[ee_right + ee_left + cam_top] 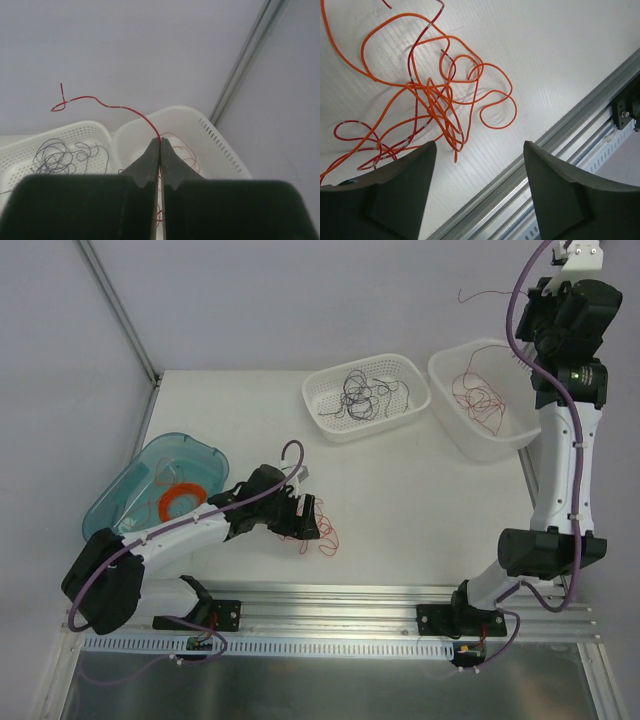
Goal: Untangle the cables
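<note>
A small tangle of red cables [328, 540] lies on the table near the front rail. In the left wrist view the tangle [430, 95] sits just ahead of my left gripper [480, 146], which is open and empty; the top view shows this gripper [308, 518] low beside the tangle. My right gripper [160, 141] is shut on a single red cable [120, 106] and holds it high over a white bin [200, 117]. In the top view that gripper [530, 302] is raised at the far right, the strand's free end [480, 292] sticking out left.
The white bin [445, 400] holds loose red cables [478, 398]. A white perforated basket [318, 418] beside it holds dark cables [362, 395]. A blue tub [120, 502] at the left holds an orange coil [182, 502]. The metal rail [560, 140] runs along the table's near edge.
</note>
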`<state>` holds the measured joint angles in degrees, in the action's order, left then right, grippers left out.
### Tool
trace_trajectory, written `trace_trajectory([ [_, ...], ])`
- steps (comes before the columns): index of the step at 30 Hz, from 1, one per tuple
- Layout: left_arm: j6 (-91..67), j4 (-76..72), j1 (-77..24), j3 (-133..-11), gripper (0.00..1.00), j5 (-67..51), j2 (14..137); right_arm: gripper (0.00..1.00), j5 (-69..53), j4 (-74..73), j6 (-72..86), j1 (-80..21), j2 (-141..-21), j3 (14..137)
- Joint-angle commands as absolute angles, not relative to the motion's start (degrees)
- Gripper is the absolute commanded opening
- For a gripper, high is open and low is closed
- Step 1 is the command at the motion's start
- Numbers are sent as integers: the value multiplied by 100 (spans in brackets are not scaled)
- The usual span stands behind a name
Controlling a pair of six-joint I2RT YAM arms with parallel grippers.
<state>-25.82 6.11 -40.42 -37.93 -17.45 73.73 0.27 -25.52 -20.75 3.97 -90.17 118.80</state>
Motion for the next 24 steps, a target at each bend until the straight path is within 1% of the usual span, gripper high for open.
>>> trace_trajectory([
  [1, -2391, 755, -4034, -3903, 74, -1495, 6909, 1, 290, -1662, -2337, 624, -9368, 12243],
  [3, -2417, 808, -4034, -3867, 81, -1310, 6733, 1, 369, -1521, -2364, 781, -9535, 12243],
  [4, -2426, 826, -4034, -3841, 88, -1292, 6689, 1, 421, -1407, -2373, 843, -9736, 12234],
  [7, -2478, 914, -4034, -3744, 95, -1336, 6583, 1, 299, -1292, -2355, 1116, -10132, 12199],
  [11, -2575, 1037, -4034, -3630, 96, -1213, 6425, 2, 325, -1380, -2434, 1318, -10643, 12129],
  [12, -2575, 1081, -4043, -3612, 96, -1143, 6407, 3, 421, -1371, -2435, 1327, -10704, 11955],
  [15, -2566, 1134, -4034, -3630, 95, -1116, 6398, 13, 588, -1345, -2373, 1371, -10942, 11690],
  [16, -2558, 1116, -4034, -3639, 95, -1116, 6416, 24, 658, -1449, -2330, 1380, -10977, 11629],
  [18, -2558, 1143, -4034, -3700, 95, -1134, 6495, 39, 563, -1712, -2268, 1380, -11057, 11619],
  [19, -2558, 1151, -4034, -3726, 95, -1142, 6530, 51, 510, -1818, -2224, 1380, -11057, 11619],
  [21, -2549, 1151, -4034, -3805, 95, -1125, 6627, 62, 353, -2055, -2006, 1380, -10917, 11584],
  [22, -2549, 1160, -4034, -3840, 95, -1108, 6653, 71, 299, -2126, -1926, 1380, -10803, 11549],
  [24, -2558, 1169, -4034, -3919, 94, -1037, 6732, 77, 63, -2284, -1741, 1371, -10409, 11339],
])
